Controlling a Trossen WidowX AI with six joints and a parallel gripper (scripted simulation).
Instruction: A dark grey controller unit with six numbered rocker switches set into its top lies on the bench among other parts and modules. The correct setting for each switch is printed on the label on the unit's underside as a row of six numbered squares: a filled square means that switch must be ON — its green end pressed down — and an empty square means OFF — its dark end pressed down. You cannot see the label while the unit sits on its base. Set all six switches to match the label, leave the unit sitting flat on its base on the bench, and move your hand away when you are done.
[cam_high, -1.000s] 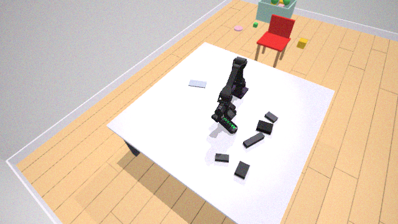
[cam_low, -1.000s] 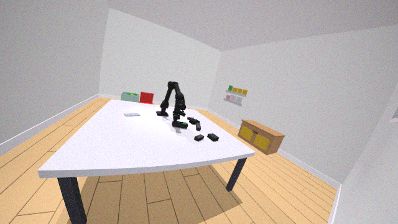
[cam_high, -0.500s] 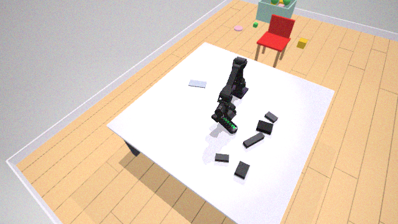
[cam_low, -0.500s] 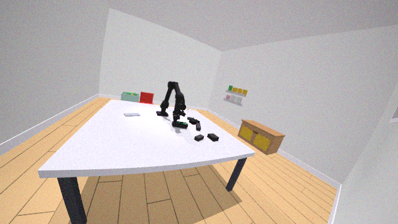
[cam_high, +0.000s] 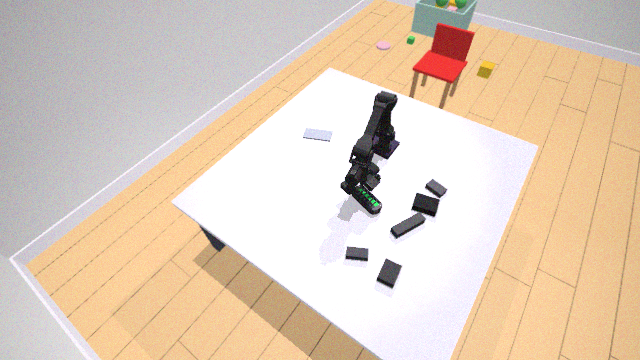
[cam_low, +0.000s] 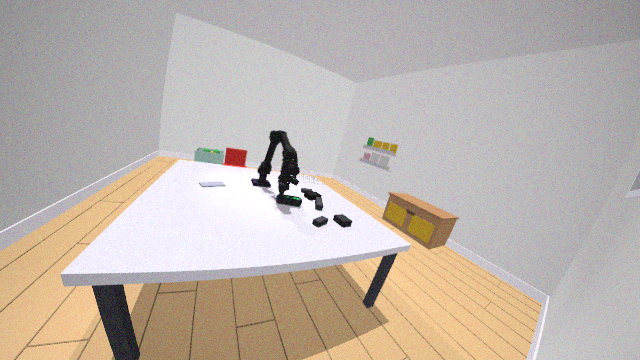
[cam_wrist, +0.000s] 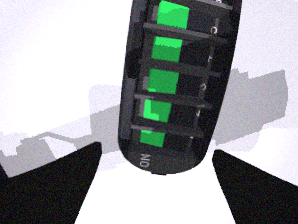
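In the top view, the controller unit (cam_high: 367, 199) (cam_low: 289, 200) (cam_wrist: 167, 90) is lying under the gripper (cam_high: 354, 189) (cam_low: 283, 194) (cam_wrist: 158, 152), left of five dark modules. In the exterior view, it is sitting near the arm. In the wrist view, the fingers are standing released beside it; its stiff, probably light body is inviting a grasp across the long sides. Five green ends are showing.

My wrist view's upper edge cuts off the far end of the controller unit (cam_high: 367, 199) (cam_low: 289, 200) (cam_wrist: 170, 90). Its underside label is hidden from me, its switch numbers too blurred to read, and my pincer's (cam_wrist: 157, 150) outer parts run out of frame.
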